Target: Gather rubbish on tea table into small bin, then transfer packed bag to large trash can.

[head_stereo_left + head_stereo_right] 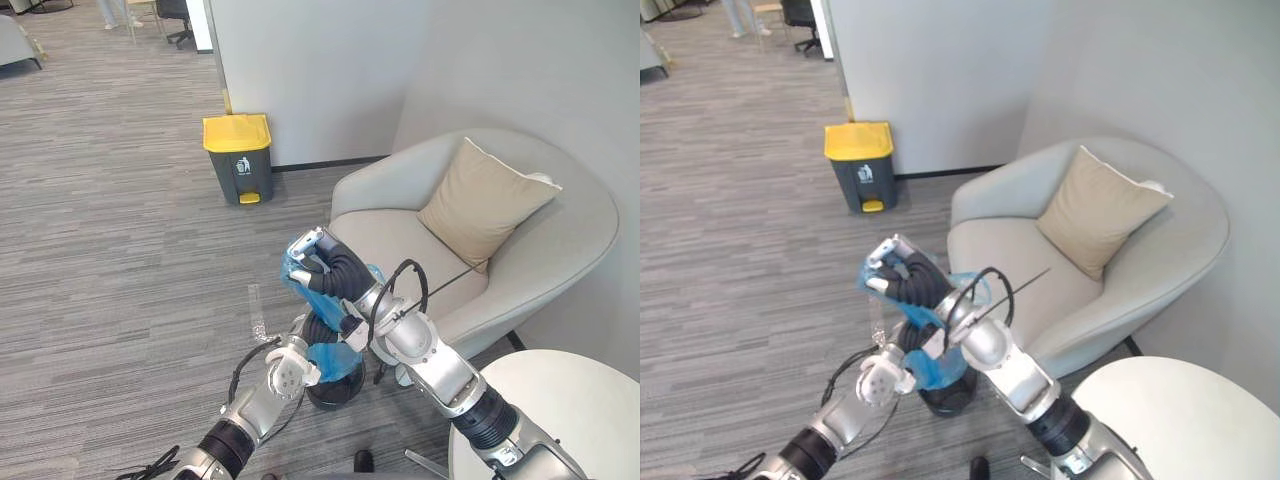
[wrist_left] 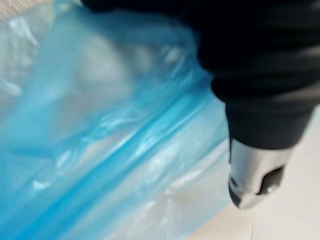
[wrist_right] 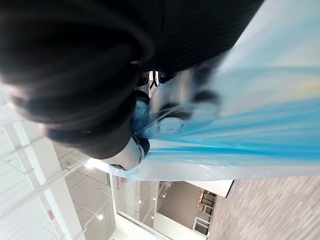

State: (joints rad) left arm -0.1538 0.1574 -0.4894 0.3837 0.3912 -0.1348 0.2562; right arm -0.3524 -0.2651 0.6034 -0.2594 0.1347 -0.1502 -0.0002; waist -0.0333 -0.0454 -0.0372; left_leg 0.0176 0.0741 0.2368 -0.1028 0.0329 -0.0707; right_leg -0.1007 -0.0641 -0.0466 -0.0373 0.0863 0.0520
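Blue bag [image 1: 332, 360] first, Tom: where is it?

Stretched up from the small bin [image 1: 336, 393], which stands on the floor just off the tea table's [image 1: 575, 400] edge, beside the armchair [image 1: 560, 240]. Its top is in the right hand [image 1: 320, 262], fingers [image 3: 126, 156] curled tight on the plastic.

And the left hand [image 1: 320, 328]?

Low, against the bag at the bin's mouth. Its grip I cannot tell.

So, progress?

Gathering looks finished, I'd say, with the bag partly out. What's left is the carry to the large trash can [image 1: 238, 158], by the wall, well apart, lid down.

Right arm's pose?

Raised above the bin, wrist bent.
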